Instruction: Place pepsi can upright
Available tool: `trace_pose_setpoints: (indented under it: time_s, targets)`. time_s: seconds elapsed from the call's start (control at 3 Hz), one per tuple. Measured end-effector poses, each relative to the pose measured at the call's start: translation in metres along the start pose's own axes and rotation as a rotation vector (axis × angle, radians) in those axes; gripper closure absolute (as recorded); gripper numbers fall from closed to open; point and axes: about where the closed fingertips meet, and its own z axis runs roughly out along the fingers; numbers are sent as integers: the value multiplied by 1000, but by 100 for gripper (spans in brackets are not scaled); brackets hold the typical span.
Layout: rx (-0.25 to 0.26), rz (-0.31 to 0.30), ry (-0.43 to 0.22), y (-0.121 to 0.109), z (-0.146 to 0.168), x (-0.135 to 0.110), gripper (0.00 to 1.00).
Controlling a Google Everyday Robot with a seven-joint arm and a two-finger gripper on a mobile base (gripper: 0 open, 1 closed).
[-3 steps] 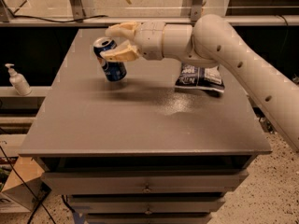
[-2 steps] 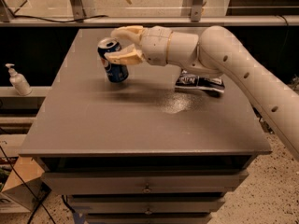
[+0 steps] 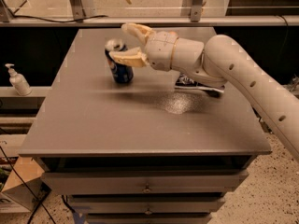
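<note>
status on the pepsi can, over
Claw around small blue metal drink can, far side of grey table. Can base down, leaning slightly. Crinkly blue-and-white snack bag apart, under the arm.

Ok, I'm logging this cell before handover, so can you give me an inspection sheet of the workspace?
Surface: grey table, shiny patch near the middle.
Job's things: can standing on its base, back left of the table.
Clutter: snack bag, partly under the arm.
Gripper: gripper at the can's top.
Cables: black cable behind the table.
Surroundings: pump bottle to the left, cardboard box on the floor, drawers below.
</note>
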Motion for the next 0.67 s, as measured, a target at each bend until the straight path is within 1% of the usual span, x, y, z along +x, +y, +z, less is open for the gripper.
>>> trace_pose_setpoints:
  time_s: [0.33,0.67]
  targets:
    - [-4,-1,-2,1,2,-1,0]
    - [-4,-1,-2,1,2,-1,0]
